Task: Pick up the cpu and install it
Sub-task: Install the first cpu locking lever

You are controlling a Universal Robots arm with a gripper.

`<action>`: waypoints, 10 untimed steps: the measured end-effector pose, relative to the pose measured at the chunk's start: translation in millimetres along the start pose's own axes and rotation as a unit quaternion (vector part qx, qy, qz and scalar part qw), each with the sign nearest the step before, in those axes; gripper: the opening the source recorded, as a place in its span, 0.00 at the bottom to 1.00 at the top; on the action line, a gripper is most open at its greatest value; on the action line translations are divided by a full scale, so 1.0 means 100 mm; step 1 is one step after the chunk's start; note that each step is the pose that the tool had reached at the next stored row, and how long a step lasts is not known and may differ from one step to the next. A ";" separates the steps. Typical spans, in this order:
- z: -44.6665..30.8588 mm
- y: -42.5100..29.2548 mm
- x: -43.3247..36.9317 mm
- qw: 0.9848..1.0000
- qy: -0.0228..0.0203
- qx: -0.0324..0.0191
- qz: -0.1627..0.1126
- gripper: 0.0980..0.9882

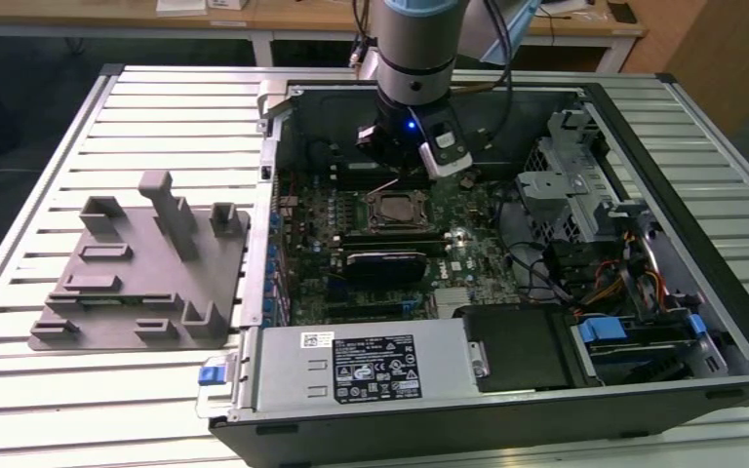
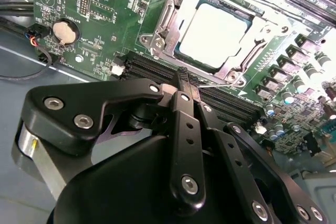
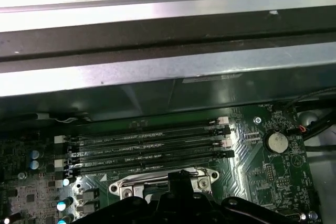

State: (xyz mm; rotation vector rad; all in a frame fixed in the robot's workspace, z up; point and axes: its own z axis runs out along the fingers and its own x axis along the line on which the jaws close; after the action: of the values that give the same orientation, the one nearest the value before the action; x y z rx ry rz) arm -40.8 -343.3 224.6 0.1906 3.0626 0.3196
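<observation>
1. In the second wrist view the hand (image 2: 185, 77) has its fingers pressed together, holding nothing, just above the memory slots (image 2: 210, 95).
2. Just beyond, the cpu (image 2: 219, 34) lies flat in the socket (image 2: 163, 22), inside its metal frame.
3. Judged: light, stiff, fragile; hold it by its edges.
4. The computer case (image 1: 687, 380) on the worktop (image 1: 153, 117) holds the motherboard (image 1: 479, 268); the grey fixture (image 1: 140, 283) sits beside it.

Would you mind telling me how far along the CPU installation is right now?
The silvery square cpu already sits in the metal-framed motherboard socket. The black gripper hangs just above, fingers together, holding nothing. Whether the socket is latched cannot be told.
</observation>
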 end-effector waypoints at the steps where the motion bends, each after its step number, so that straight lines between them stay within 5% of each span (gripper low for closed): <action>1: 0.000 0.000 0.000 1.000 0.000 0.000 0.000 0.01; 10: 0.018 0.000 0.002 1.000 -0.001 0.002 0.000 0.01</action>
State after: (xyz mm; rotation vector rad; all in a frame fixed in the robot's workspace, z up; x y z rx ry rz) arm -40.9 -342.9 222.8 0.1905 3.0624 0.3124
